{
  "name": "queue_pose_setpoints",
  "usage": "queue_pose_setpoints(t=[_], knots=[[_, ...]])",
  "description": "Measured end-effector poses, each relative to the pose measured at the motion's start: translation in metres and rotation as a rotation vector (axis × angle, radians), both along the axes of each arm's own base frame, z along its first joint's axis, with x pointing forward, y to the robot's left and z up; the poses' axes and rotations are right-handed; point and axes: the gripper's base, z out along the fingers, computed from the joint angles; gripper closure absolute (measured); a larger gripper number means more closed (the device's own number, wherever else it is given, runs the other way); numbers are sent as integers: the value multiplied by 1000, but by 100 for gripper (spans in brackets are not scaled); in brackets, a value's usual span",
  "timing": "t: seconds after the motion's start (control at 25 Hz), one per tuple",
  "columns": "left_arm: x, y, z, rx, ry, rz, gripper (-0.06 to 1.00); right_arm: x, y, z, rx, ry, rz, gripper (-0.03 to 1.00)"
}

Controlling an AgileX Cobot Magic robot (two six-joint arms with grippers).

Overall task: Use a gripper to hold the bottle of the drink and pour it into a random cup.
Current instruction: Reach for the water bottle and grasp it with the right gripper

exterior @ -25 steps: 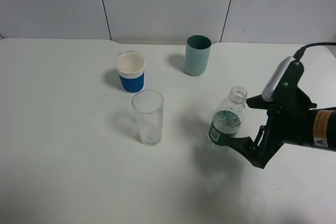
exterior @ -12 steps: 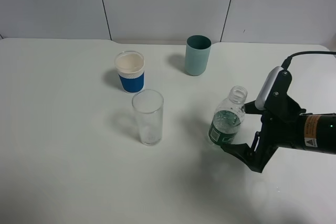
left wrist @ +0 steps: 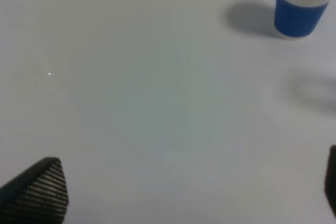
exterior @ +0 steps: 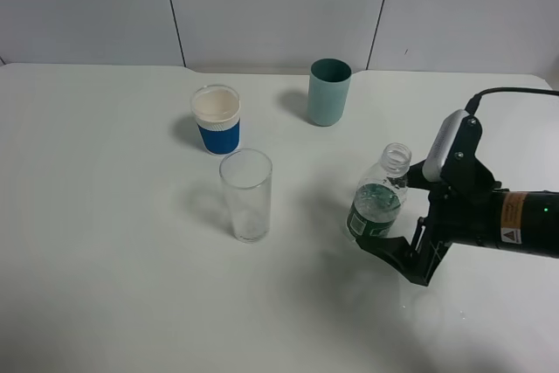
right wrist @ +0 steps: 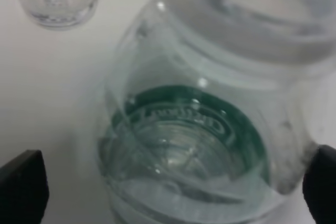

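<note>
One glass [exterior: 246, 196], two cups [exterior: 216, 120] [exterior: 328, 92], one bottle [exterior: 376, 201]

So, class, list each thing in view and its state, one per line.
Bottle: upright, uncapped, partly full.
Glass: upright, empty.
Paper cup: upright, contents unclear.
Teal cup: upright, contents unseen.
Right hand: open around the bottle.
Left hand: open, holding nothing.

Warning triangle [exterior: 507, 235] on end effector [exterior: 385, 208] sticker [exterior: 510, 212]
</note>
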Motion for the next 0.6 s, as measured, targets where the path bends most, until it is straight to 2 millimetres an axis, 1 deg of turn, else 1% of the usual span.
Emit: queue_pose_setpoints(t=[0.2,0.32,0.6], knots=[[0,0,0,0,0,0,-5,0,2,-5,9,-11,35,0],[0,0,0,0,0,0,-5,1,3,-4,13,-25,41,0],[0,0,0,0,0,0,-5,6,-2,-1,46,-45,-24,0]])
